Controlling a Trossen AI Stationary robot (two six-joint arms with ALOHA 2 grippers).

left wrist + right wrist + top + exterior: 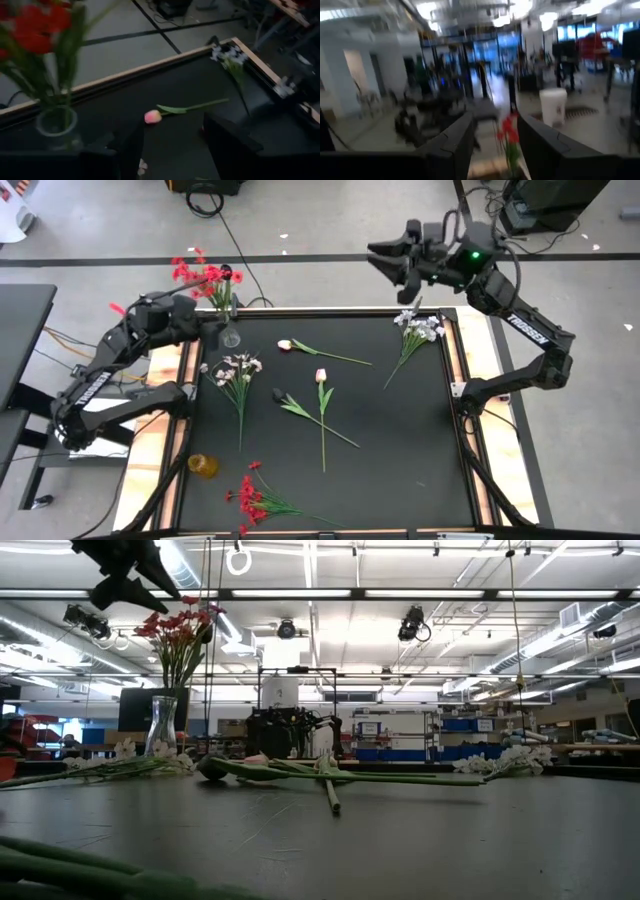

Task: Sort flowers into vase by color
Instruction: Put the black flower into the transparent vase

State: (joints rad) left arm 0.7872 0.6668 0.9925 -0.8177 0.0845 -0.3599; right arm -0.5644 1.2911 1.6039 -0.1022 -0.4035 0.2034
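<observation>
Matte black tabletop (400, 440), glass vase (231, 336), both grippers (172, 142) (495, 137) parted, empty.

Low view's edge crops near green stems (90, 875); right wrist view blurred.

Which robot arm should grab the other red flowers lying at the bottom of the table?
Probably the left. The left gripper is open, by the clear vase of red flowers, on the same side as the loose red spray. The right gripper is raised beyond the far edge.
</observation>
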